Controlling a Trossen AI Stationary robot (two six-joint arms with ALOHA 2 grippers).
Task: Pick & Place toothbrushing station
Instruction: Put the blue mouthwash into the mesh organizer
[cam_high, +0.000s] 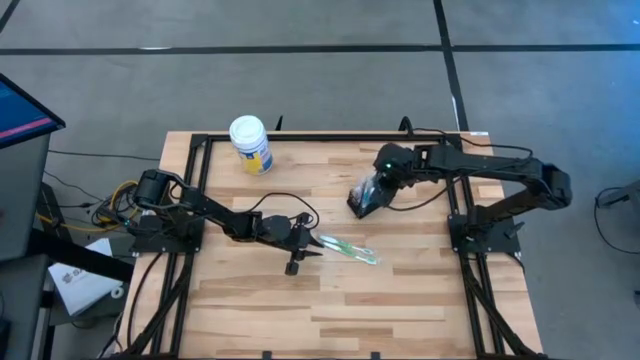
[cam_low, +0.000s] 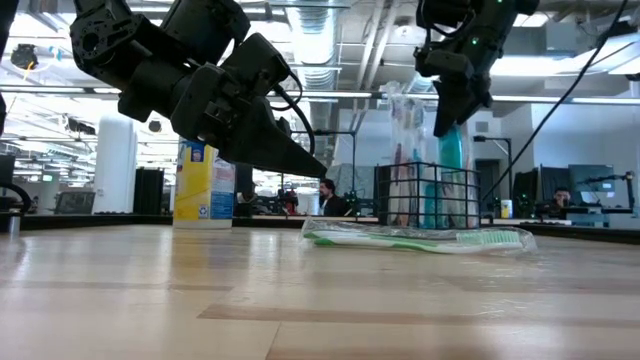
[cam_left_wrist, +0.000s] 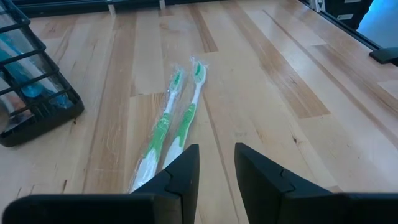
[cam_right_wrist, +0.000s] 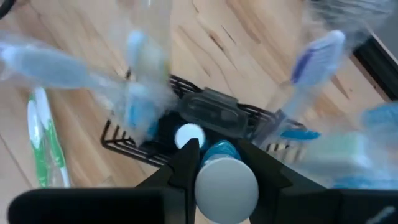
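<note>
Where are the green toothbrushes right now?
In the high view the green toothbrushes lie flat on the table near its middle, just ahead of the left gripper and nearer the front edge than the wire-mesh holder.

Near ends of two wrapped green toothbrushes (cam_left_wrist: 171, 118) hidden behind the left gripper (cam_left_wrist: 216, 163) fingertips in the left wrist view. Black wire holder (cam_left_wrist: 34, 93) cut off at the 9 o'clock edge there, contents only partly seen. In the right wrist view, wrapped blue brushes (cam_right_wrist: 311, 68) smeared by blur; teal tube (cam_right_wrist: 224, 180) body partly concealed below its white cap, between the right gripper (cam_right_wrist: 217, 155) fingers. From above, holder contents too small to tell apart. Label on the white-lidded jar (cam_low: 203, 185) unreadable in the low view.
</note>
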